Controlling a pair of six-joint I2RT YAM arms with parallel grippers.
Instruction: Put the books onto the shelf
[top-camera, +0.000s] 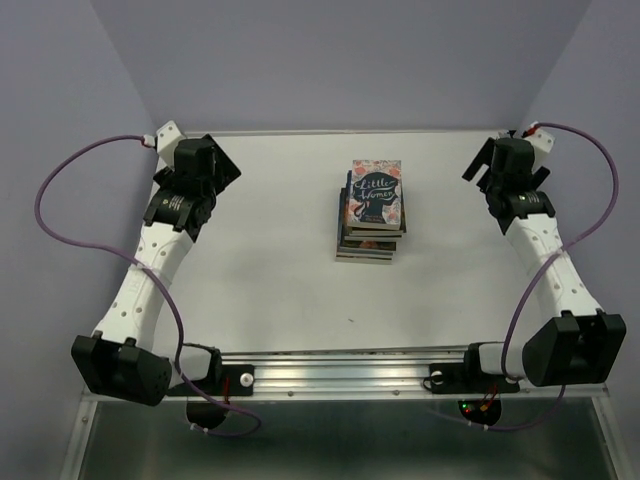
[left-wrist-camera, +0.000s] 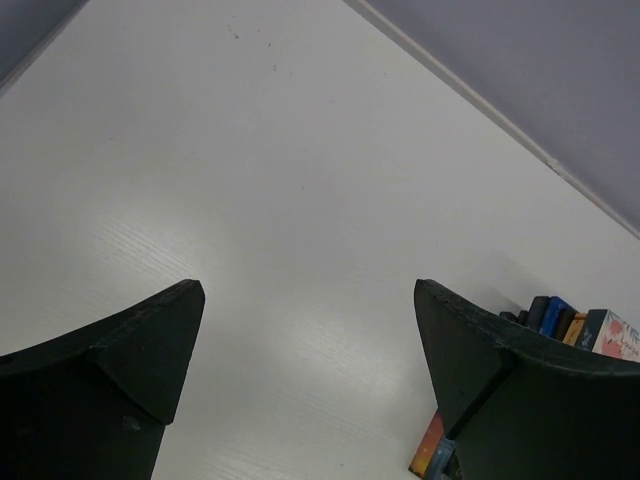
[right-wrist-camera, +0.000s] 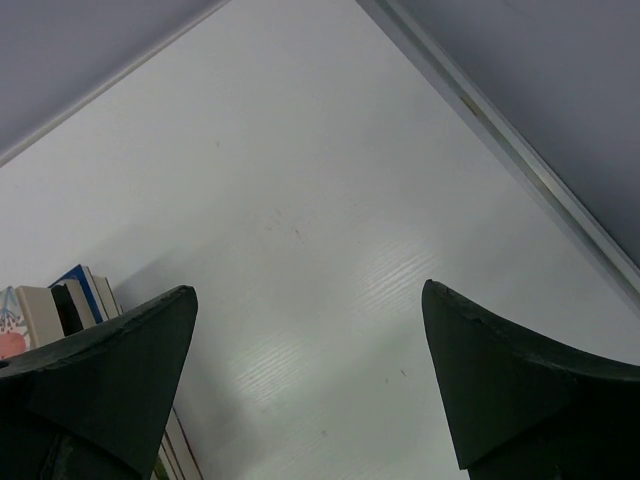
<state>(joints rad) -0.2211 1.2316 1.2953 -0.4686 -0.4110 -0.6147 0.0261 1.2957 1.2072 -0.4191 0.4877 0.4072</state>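
Top external view: the books (top-camera: 371, 212) lie in one flat stack mid-frame on the surface (top-camera: 270, 260), "Little Women" uppermost, and I see no shelf anywhere. The left tool (left-wrist-camera: 308, 295), upper left, and the right tool (right-wrist-camera: 308, 295), upper right, both gape wide and empty, well apart from the stack. I'd say no pick has begun; next, one arm must swing inward and grip the top book's edge.

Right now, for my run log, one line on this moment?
books: one stack on table | left gripper: open, empty | right gripper: open, empty
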